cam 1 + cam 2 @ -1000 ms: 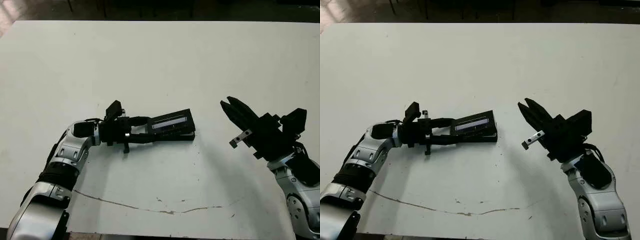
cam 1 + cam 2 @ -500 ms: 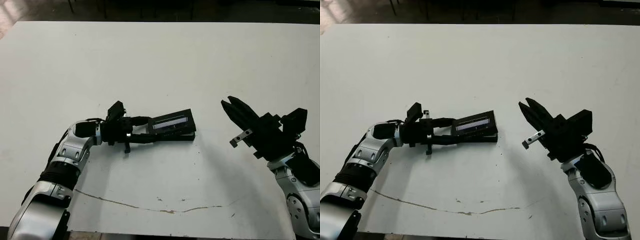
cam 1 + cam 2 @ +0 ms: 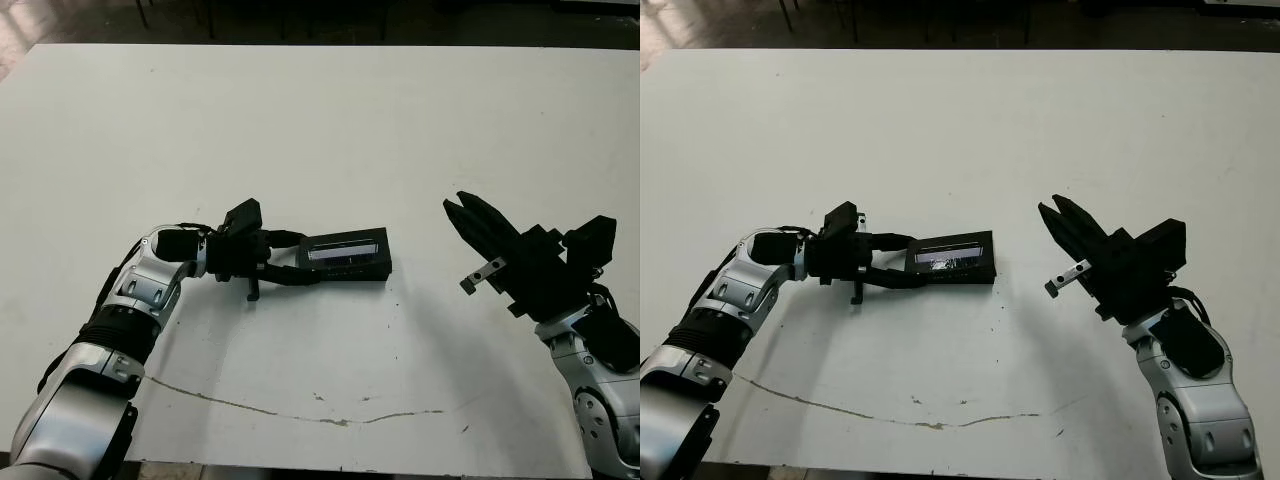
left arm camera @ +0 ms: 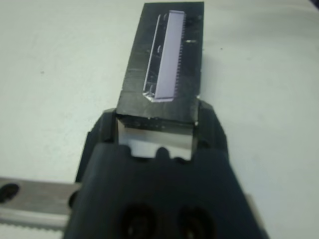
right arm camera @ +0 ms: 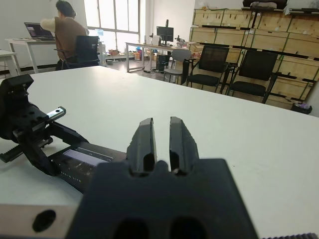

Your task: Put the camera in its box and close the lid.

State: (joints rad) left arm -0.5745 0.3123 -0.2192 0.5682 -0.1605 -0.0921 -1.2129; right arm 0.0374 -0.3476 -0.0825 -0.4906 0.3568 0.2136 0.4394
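The black box lies near the table's middle, and the lid with its glossy window strip lies flat on top of it. My left gripper reaches in from the left, its fingers clamped on either side of the lid's near end. A sliver of white shows under that end. The camera is hidden from every view. My right gripper hovers to the right of the box and well apart from it, fingers close together with nothing between them.
A thin brown crack runs across the table near its front edge. Beyond the table, the right wrist view shows a person seated at a desk, office chairs and stacked wooden crates.
The lid was tilted up at its far end and now lies flat on the box. My left wrist has turned and dropped a little. The right arm has not moved.
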